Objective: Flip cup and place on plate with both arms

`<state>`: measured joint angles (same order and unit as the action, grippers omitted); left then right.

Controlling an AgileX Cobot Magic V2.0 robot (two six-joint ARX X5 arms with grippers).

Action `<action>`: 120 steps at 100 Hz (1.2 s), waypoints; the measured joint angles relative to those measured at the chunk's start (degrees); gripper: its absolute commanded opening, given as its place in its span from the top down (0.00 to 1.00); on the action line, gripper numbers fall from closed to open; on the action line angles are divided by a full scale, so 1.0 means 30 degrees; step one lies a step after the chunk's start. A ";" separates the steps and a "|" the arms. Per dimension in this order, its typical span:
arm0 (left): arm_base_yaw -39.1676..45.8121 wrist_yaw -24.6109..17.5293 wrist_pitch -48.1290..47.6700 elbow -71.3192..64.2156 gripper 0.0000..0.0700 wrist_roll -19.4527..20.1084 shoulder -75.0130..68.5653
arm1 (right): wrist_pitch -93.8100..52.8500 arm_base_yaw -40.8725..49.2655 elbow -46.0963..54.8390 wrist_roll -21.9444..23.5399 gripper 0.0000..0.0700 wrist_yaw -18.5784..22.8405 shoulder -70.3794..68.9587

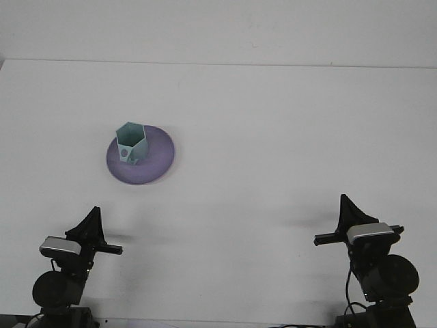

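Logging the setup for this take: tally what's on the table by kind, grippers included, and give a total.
Cups: 1, teal cup, standing on the plate
Plates: 1, purple plate
Grippers: 2, left gripper and right gripper, both at the table's near edge, apart from the plate
Total: 4

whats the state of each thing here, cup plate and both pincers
cup: upright, mouth up, standing on the plate
plate: flat on the table, holding the cup
left pincer: low near the table's front edge, holding nothing
right pincer: low near the front edge, holding nothing
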<state>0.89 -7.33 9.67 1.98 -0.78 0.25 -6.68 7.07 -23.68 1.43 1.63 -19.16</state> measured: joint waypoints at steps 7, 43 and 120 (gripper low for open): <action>0.0000 0.0000 0.0007 0.0000 0.98 0.0000 0.0000 | 0.0000 0.0000 0.0000 0.0000 1.00 0.0007 0.0000; 0.0000 0.0000 0.0007 0.0000 0.98 0.0000 0.0000 | 0.0262 -0.0211 0.0131 -0.0867 1.00 -0.1231 0.0284; 0.0000 -0.0007 0.0044 0.0000 0.98 -0.0007 0.0007 | 0.2047 -0.2412 0.7599 -0.4182 1.00 -0.0321 0.6368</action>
<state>0.89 -7.35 9.80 1.98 -0.80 0.27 -0.54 -0.16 -0.89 -11.11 0.67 -0.05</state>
